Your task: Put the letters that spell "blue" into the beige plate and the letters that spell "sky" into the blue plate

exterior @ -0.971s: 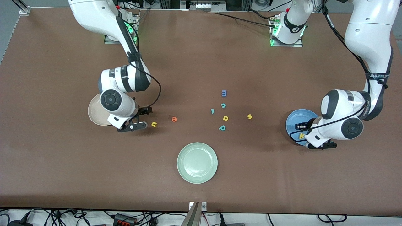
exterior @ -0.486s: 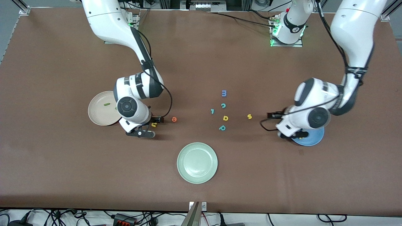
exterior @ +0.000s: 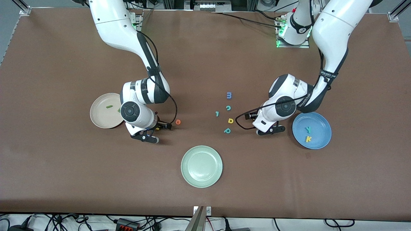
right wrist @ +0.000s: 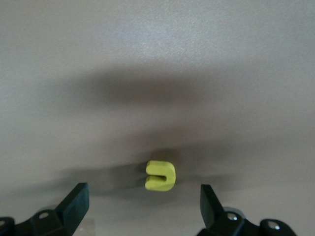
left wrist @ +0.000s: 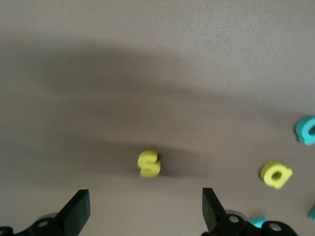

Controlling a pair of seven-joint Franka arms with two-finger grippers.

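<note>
left pincer [left wrist: 142, 216] hangs wide open over the small chunky yellow s [left wrist: 148, 163]; right pincer [right wrist: 142, 209] gapes empty above the little chunky yellow u [right wrist: 161, 175] on the brown bench [exterior: 64, 166].

The left arm was reached down from its base, the left gripper [left wrist: 142, 211] held low over the table with its jaws spread wide and nothing held between them. The right arm was likewise bent downward, the right gripper [right wrist: 142, 209] poised just above the surface, jaws wide apart and empty.
</note>
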